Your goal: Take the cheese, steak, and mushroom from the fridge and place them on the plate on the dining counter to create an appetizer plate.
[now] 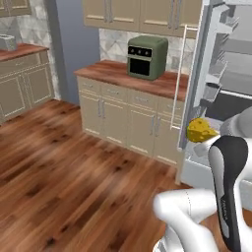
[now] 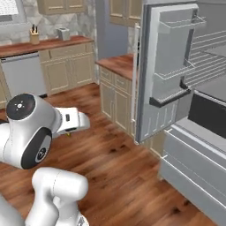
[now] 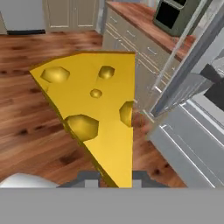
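Observation:
A yellow holed wedge of cheese (image 3: pixel 96 109) is clamped at its narrow end by my gripper (image 3: pixel 114 180), which is shut on it. The left base view has the cheese (image 1: pixel 201 130) held up in the air in front of the open fridge (image 1: pixel 231 74), just past my arm's dark wrist. The fridge door (image 2: pixel 165 66) stands swung wide, its racks bare, with grey shelves (image 2: pixel 207 57) behind it. Below the cheese lies wood floor (image 3: pixel 26 113). The steak, mushroom, plate and dining counter are out of view.
A cream-cupboard counter (image 1: pixel 123 78) with a green oven (image 1: pixel 146 56) stands left of the fridge door. The fridge's grey lower drawers (image 2: pixel 194 167) jut out on the right. A steel dishwasher (image 2: pixel 22 73) sits under the far counter. Open wood floor (image 1: pixel 64 167) spreads to the left.

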